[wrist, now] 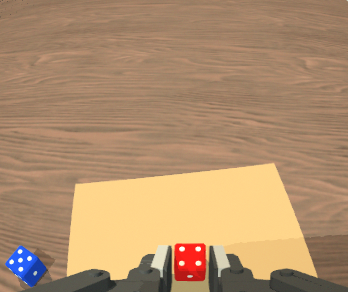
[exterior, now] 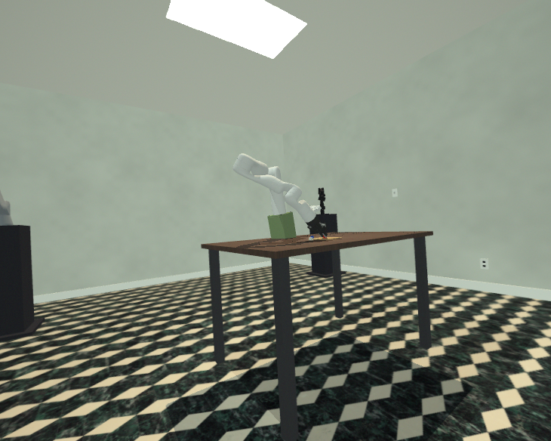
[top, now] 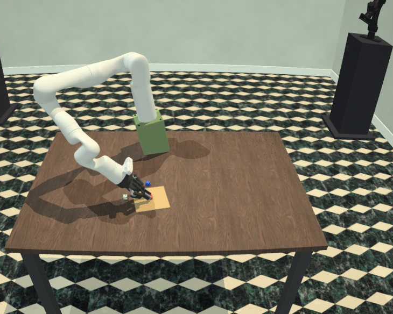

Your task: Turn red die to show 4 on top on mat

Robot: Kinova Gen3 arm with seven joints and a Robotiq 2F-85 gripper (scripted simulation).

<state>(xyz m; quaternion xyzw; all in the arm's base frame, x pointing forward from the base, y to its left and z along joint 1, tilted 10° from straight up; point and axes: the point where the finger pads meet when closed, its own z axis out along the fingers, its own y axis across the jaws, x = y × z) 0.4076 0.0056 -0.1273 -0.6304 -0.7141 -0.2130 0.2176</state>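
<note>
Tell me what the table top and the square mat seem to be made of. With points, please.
Table top [top: 223, 189] [exterior: 361, 238] [wrist: 180, 100]: brown wood or a wood-look laminate, low sheen, judging by its streaky grain. Mat [top: 161, 197] [wrist: 180, 210]: perhaps card, felt or thin foam, matte; it is plain tan, with no weave or gloss showing.

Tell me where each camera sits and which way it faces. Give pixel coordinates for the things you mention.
Top: high beyond the table's [top: 223, 209] [exterior: 366, 239] [wrist: 180, 100] near edge, looking down and across it; whole arm [top: 66, 79] [exterior: 266, 180] visible.
Exterior: low, off a table corner, looking almost level across the top; arm visible from the side.
Wrist: on the arm's end, looking out past its fingers, its only parts showing.
Top and wrist share the red die [exterior: 324, 237] [wrist: 190, 262] and mat [top: 161, 199] [exterior: 334, 238] [wrist: 180, 210].
</note>
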